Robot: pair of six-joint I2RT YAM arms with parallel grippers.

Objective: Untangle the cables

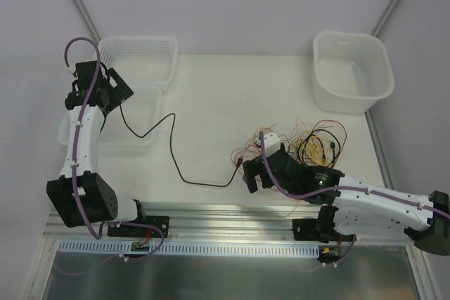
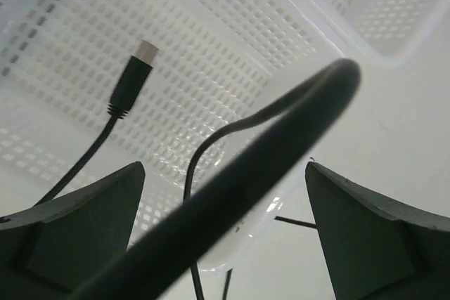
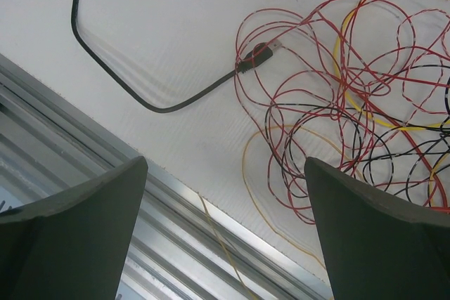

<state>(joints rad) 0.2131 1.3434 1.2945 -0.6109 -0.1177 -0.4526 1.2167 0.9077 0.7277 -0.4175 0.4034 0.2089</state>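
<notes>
A tangle of thin red, yellow and black cables (image 1: 316, 138) lies on the white table at the right. It fills the right side of the right wrist view (image 3: 337, 103). A thicker black cable (image 1: 174, 145) runs from the tangle's left edge across the table up to my left gripper (image 1: 112, 89). Its plug (image 3: 254, 57) lies inside red loops. My right gripper (image 3: 225, 163) is open and empty over the table's near edge, left of the tangle. My left gripper (image 2: 223, 166) is open over a basket. The black cable (image 2: 281, 138) crosses between its fingers, and its other plug (image 2: 133, 79) hangs free.
Two white perforated baskets (image 1: 140, 54) stand at the back left, one (image 1: 144, 100) under the left gripper. A clear plastic tub (image 1: 351, 33) stands at the back right. An aluminium rail (image 1: 211, 212) runs along the near table edge; a yellow wire (image 3: 225, 244) hangs over it.
</notes>
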